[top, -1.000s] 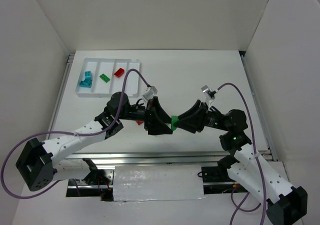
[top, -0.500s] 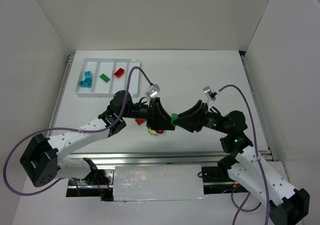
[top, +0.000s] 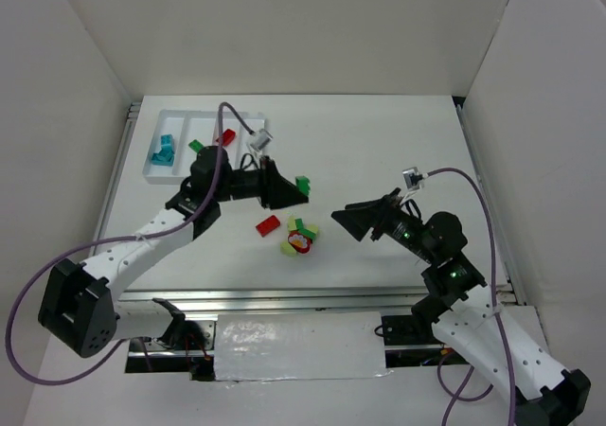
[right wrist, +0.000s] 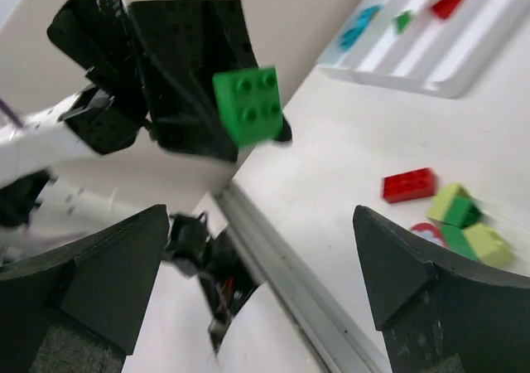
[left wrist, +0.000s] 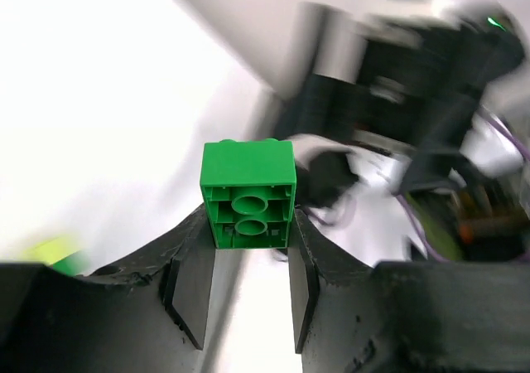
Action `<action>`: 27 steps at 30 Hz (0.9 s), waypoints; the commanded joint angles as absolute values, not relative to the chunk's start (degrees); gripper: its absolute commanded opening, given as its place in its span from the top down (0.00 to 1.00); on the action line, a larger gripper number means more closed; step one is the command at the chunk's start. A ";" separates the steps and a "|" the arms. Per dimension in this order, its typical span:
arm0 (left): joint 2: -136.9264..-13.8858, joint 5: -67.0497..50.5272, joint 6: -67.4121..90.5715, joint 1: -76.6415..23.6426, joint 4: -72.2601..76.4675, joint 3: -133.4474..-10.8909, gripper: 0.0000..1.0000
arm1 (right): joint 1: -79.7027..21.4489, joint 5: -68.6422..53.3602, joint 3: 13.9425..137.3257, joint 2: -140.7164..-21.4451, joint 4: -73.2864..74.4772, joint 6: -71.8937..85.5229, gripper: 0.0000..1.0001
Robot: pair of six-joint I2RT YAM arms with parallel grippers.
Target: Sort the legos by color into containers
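My left gripper [top: 296, 188] is shut on a green lego [top: 303, 185] and holds it in the air just right of the white tray [top: 176, 115]. In the left wrist view that green lego [left wrist: 248, 192] sits clamped between my fingertips, underside facing the camera. The tray's containers hold teal legos [top: 165, 150], a green lego [top: 197, 147] and a red lego [top: 225, 137], one colour in each. My right gripper [top: 338, 216] stands open and empty, right of the table's middle. In the right wrist view the held green lego [right wrist: 247, 104] shows ahead of my right gripper [right wrist: 261, 224].
A red lego [top: 268, 224] lies loose on the table. Beside it is a small heap of yellow-green, green and red legos [top: 300, 238]. The right wrist view shows the loose red lego [right wrist: 408, 184], the heap [right wrist: 464, 220] and the tray [right wrist: 431, 54] beyond.
The green lego passed from my right gripper to my left, which shut on it and carried it up and left toward the tray. My right gripper opened and drew back to the right.
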State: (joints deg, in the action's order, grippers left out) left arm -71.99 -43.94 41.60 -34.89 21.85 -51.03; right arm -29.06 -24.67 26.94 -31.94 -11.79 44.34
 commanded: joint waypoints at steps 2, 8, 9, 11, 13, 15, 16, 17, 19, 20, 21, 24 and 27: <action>-72.42 -35.12 39.84 -22.26 9.36 -54.47 1.00 | -28.74 -7.06 28.65 -27.52 -2.82 45.61 0.00; -78.65 5.66 34.96 -12.41 -17.21 -64.06 1.00 | -28.65 -6.06 31.29 -27.07 3.95 43.51 0.00; -80.40 10.41 35.50 -10.91 -17.66 -64.51 1.00 | -28.65 -6.85 31.29 -26.90 4.22 43.42 0.00; -87.08 11.86 37.08 -6.25 -18.54 -67.31 1.00 | -28.65 -7.99 30.94 -26.54 3.87 43.42 0.00; -95.25 12.04 38.40 -3.09 -20.81 -72.65 1.00 | -28.65 -9.58 30.94 -26.54 4.30 42.63 0.00; -101.67 12.91 39.28 -1.32 -21.79 -77.58 1.00 | -28.65 -10.54 31.64 -26.72 5.88 41.40 0.00; -103.43 13.27 39.98 -0.88 -22.49 -79.17 1.00 | -28.57 -10.81 31.81 -26.63 6.93 41.05 0.00; -105.01 14.05 40.43 -0.62 -22.76 -80.67 1.00 | -28.56 -11.07 31.99 -26.63 7.20 40.70 0.00; -110.28 13.80 40.34 -0.18 -25.03 -86.55 1.00 | -28.65 -11.77 31.73 -26.37 7.82 39.91 0.00; -112.13 14.41 40.25 -0.18 -26.79 -89.10 1.00 | -28.57 -11.95 31.64 -26.28 7.74 39.73 0.00; -115.45 15.20 40.08 -0.18 -28.11 -91.82 1.00 | -28.56 -12.13 31.47 -26.28 7.73 39.55 0.00; -119.86 16.43 39.46 0.61 -31.19 -98.86 0.97 | -28.48 -12.83 31.11 -26.63 7.21 39.29 0.00; -121.38 16.26 39.37 1.93 -31.82 -99.67 0.69 | -28.56 -13.88 31.29 -27.77 6.51 39.11 0.00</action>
